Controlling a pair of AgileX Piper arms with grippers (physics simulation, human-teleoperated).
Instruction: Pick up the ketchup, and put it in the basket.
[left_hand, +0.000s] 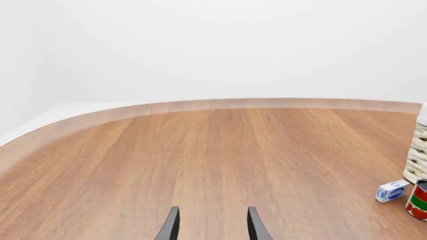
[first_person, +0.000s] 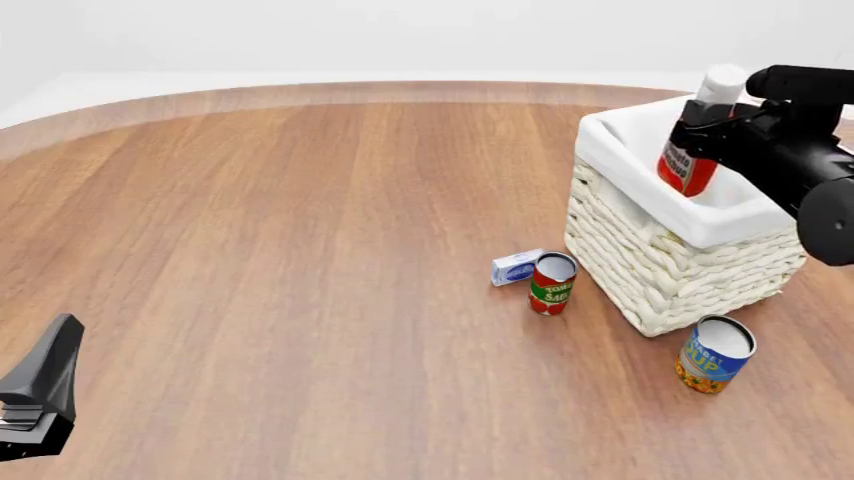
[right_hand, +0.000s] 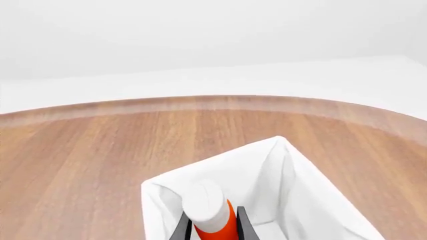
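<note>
Ketchup in right gripper, partly inside basket

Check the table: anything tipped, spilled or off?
Nothing stands out. Both cans, red-and-green and blue-and-yellow, stand upright by the cream wicker basket; the small blue-and-white box lies flat. The right gripper holds the red ketchup bottle over the basket.

Both arms are matte black: the right arm has rounded cylindrical joints, each tool thin tapered fingers.
</note>
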